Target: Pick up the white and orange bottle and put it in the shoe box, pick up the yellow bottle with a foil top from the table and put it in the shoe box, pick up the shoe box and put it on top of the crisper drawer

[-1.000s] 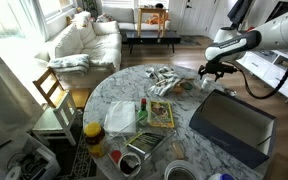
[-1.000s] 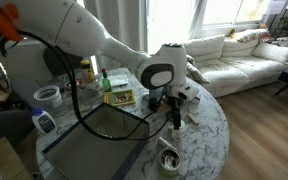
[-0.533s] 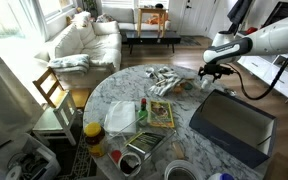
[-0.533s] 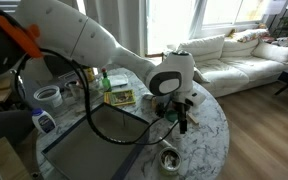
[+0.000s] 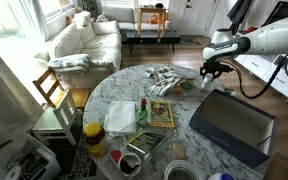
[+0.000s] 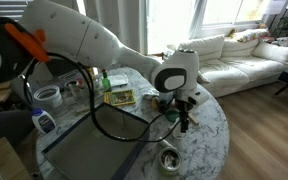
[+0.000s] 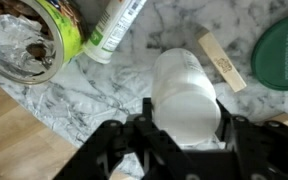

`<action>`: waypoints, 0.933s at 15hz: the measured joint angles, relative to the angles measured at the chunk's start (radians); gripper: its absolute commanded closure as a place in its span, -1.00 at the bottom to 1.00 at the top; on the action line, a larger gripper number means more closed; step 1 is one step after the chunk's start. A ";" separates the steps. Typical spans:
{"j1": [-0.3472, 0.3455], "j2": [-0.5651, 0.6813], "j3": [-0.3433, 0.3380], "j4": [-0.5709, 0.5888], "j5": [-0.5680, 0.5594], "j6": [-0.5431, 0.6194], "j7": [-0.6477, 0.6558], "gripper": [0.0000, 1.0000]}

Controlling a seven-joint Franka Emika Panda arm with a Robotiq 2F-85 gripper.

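Note:
In the wrist view a white bottle [image 7: 184, 85] stands on the marble table between my gripper [image 7: 186, 110] fingers. The jaws press on both its sides, so the gripper is shut on it. The yellow bottle with a foil top [image 7: 29, 40] stands at the upper left of that view. In both exterior views the gripper [image 5: 206, 72] [image 6: 184, 112] hangs low over the table. The dark grey-blue shoe box [image 5: 224, 135] sits open beside it. The whitish cloth [image 5: 121, 118] rests near the middle of the table.
A white and green bottle [image 7: 114, 30] lies beside the foil-topped bottle. A wooden stick [image 7: 222, 65] and a green lid [image 7: 284, 55] lie close to the held bottle. A clear plastic tray [image 5: 144, 150], jars and a book crowd the table's near side.
The jaws have closed from wide open onto the white bottle. The arm has settled slightly lower over it.

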State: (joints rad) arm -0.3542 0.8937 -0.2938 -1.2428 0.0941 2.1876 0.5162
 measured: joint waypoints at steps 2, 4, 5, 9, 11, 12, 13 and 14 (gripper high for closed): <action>0.000 0.000 -0.005 0.026 0.000 -0.027 0.012 0.36; 0.000 -0.005 -0.009 0.046 0.000 -0.041 0.015 0.36; 0.001 -0.012 -0.010 0.051 -0.001 -0.042 0.015 0.36; 0.004 -0.070 -0.011 0.050 -0.002 -0.050 -0.014 0.36; 0.005 -0.111 -0.009 0.030 -0.002 -0.076 -0.049 0.36; 0.005 -0.133 -0.006 0.016 -0.001 -0.094 -0.072 0.36; 0.004 -0.158 0.001 -0.002 0.000 -0.115 -0.107 0.36; 0.003 -0.186 0.012 -0.027 0.002 -0.134 -0.151 0.36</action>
State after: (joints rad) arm -0.3510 0.7074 -0.2814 -1.2698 0.0965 2.0536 0.3648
